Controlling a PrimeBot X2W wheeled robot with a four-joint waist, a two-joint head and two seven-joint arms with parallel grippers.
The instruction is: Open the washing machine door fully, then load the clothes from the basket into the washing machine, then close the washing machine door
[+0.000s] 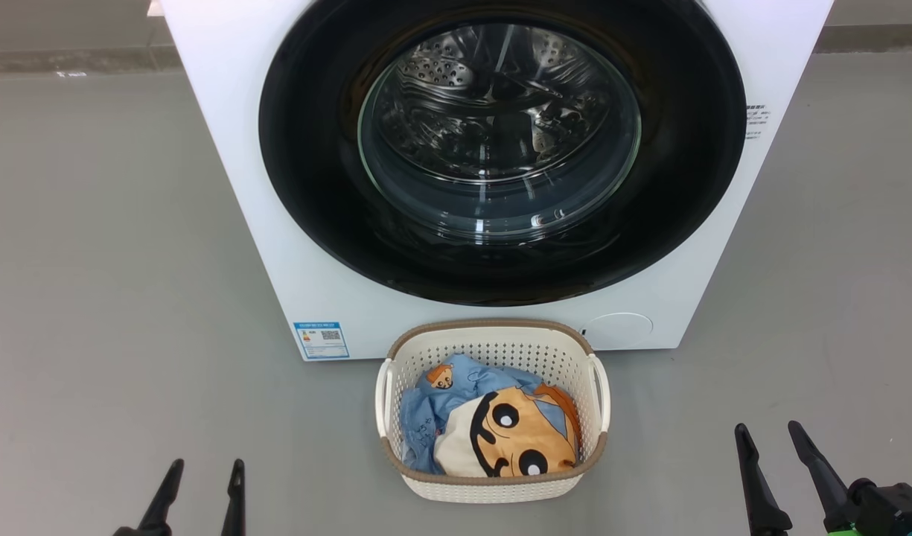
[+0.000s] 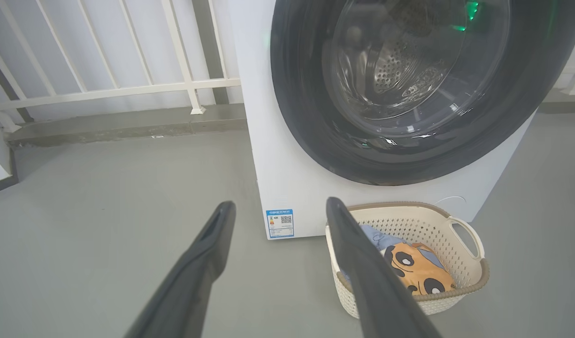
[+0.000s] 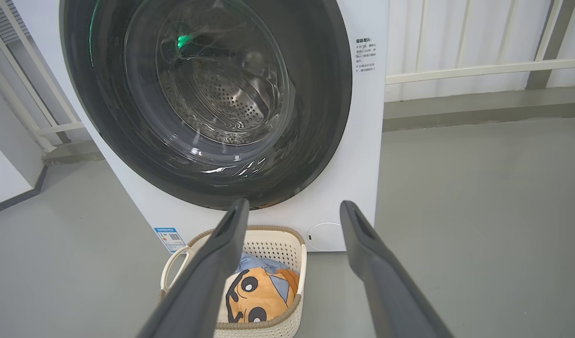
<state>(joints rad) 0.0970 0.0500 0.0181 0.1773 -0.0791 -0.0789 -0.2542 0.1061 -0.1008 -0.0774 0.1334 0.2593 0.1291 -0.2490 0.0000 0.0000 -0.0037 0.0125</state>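
Observation:
The white washing machine [image 1: 277, 223] [image 2: 287, 188] [image 3: 362, 155] stands ahead with its round black-ringed door [image 1: 314, 193] [image 2: 306, 117] [image 3: 104, 126] shut against the front. On the floor right in front of it sits the cream basket [image 1: 493, 487] [image 2: 461, 281] [image 3: 273, 241] holding the clothes [image 1: 493, 428] [image 2: 416, 272] [image 3: 256, 293]: a light-blue garment and a tan cartoon-face cloth. My left gripper [image 1: 202, 473] [image 2: 280, 206] is open at the lower left, apart from the basket. My right gripper [image 1: 768, 432] [image 3: 292, 206] is open at the lower right, with nothing between its fingers.
Grey floor [image 1: 113, 313] spreads on both sides of the washer. A white railing [image 2: 104, 89] [image 3: 479, 70] and a low concrete kerb run behind it. A blue label [image 1: 321, 339] and a round cap [image 1: 618, 330] sit low on the washer's front.

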